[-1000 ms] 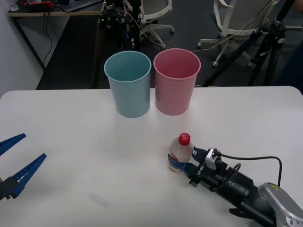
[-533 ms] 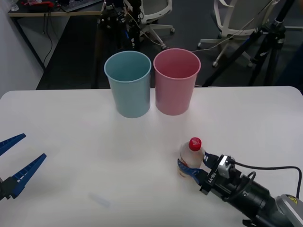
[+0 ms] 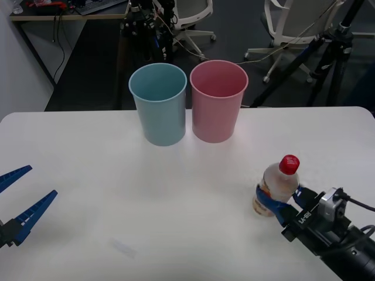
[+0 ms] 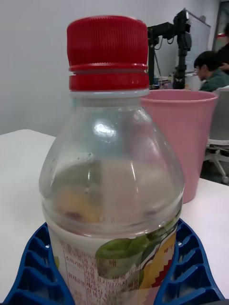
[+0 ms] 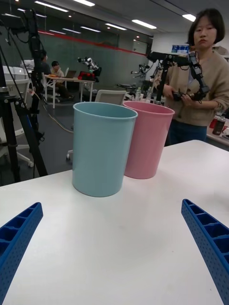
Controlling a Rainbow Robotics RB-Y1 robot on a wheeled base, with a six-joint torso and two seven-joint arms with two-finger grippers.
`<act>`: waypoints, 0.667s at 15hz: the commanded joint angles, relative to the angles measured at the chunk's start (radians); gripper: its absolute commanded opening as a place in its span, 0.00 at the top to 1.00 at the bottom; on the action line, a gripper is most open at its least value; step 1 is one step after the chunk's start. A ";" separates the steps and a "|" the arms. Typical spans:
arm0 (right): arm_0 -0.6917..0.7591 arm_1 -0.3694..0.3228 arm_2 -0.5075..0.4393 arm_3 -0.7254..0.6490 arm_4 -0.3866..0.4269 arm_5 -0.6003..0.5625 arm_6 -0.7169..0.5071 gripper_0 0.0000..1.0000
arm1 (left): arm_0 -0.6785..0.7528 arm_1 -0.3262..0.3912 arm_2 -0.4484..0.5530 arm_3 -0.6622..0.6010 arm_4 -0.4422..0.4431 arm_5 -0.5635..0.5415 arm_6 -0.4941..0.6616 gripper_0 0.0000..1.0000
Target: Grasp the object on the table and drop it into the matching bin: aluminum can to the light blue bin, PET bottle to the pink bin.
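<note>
Two bins stand ahead of me, and my right claw (image 3: pixel 280 205) has the bottle (image 3: pixel 277 186) clamped between its blue ribbed fingers (image 4: pixel 191 267), which close around the labelled lower body. I judge the grasp step done and the carry in hand: the bottle sits upright in my grip, near the right front part of the surface (image 3: pixel 105 175), well short of the pink bin (image 3: pixel 218 100) and off to its right. Its base is clear of the surface.

Next, as I judge it, the move calls for raising the bottle above the pink bin's rolled rim, bringing it over the mouth, and only then opening. The blue bin (image 3: pixel 159 104) stands just beside the pink one on its left, so I should aim for the middle of the pink mouth.

My left claw (image 3: pixel 20 205) waits wide open, well to the left of the blue bin, holding nothing.

The bottle is clear thin plastic with a rounded shoulder, a ridged red cap (image 4: pixel 107 52) and a glossy printed label (image 4: pixel 119 271). It looks light and likely to flex under squeeze. Both bins are smooth, matte, tapered plastic cups, narrower at the foot, and could tip if knocked at the rim.
</note>
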 commanded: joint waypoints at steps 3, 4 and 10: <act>0.081 -0.089 -0.063 -0.240 -0.097 0.231 -0.083 1.00 | 0.000 0.000 0.000 0.000 0.000 0.000 0.000 0.00; 0.084 -0.102 -0.076 -0.267 -0.104 0.251 -0.107 1.00 | 0.000 0.000 0.000 0.000 0.000 0.000 0.000 0.00; 0.087 -0.239 -0.152 -0.376 -0.276 0.298 -0.103 1.00 | 0.000 0.000 0.000 0.000 0.000 0.000 0.000 0.00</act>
